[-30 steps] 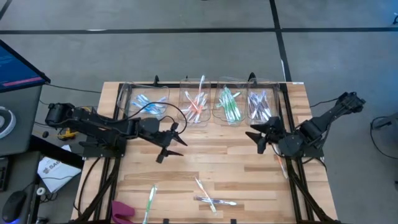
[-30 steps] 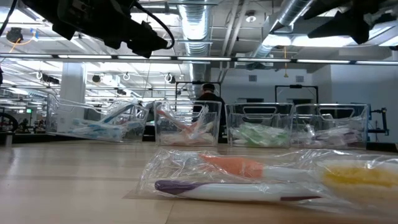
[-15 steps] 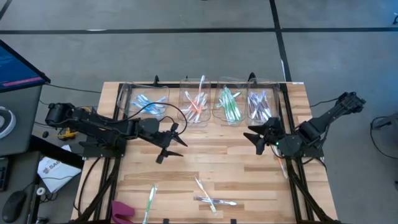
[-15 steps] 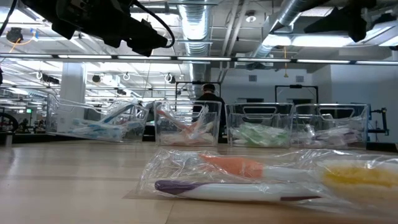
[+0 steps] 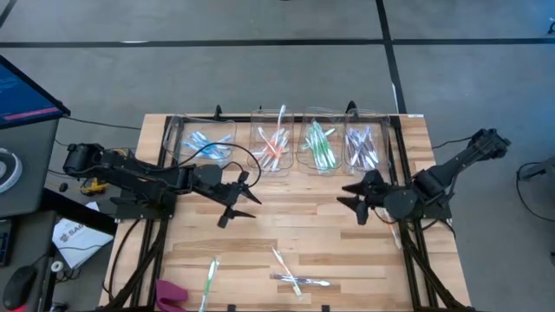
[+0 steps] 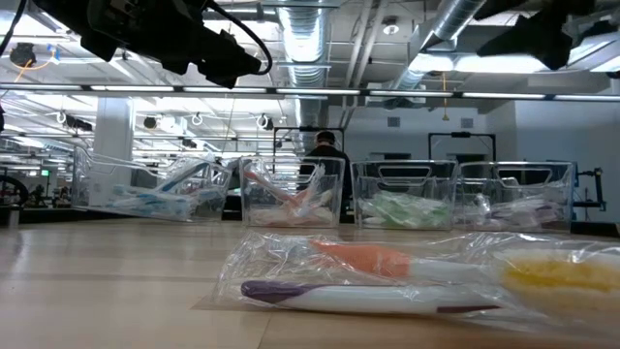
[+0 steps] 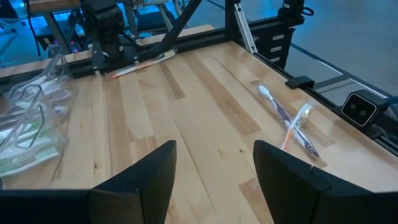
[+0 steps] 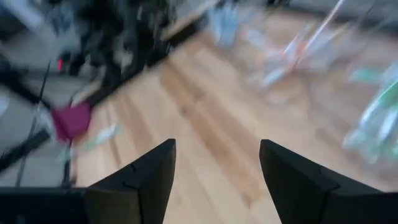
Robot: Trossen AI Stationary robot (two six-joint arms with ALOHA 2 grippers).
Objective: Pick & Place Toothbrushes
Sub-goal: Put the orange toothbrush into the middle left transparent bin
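Three toothbrushes lie flat on the wood near the table's front edge: a green one point(image 5: 208, 277) and two that cross each other point(image 5: 295, 276), which also show in the left wrist view point(image 7: 291, 121). In the low view they are wrapped in clear film point(image 6: 368, 281). More toothbrushes, sorted by colour, fill four clear bins point(image 5: 277, 143) along the far edge. My left gripper point(image 5: 241, 199) hovers open over the table's middle left, its fingers point(image 7: 214, 174) with nothing between them. My right gripper point(image 5: 349, 201) hovers open at the middle right, also with nothing in it point(image 8: 217, 180).
A pink object point(image 5: 169, 295) lies at the front left corner. The arms' black frames run along both table sides point(image 5: 408, 251). An orange-tinted slim object point(image 7: 142, 62) lies by the right arm's base. Bare wood stretches between the bins and the loose toothbrushes.
My right gripper has swung a little toward the table's left, away from the bins, and stays open. The toothbrushes lie where they were.
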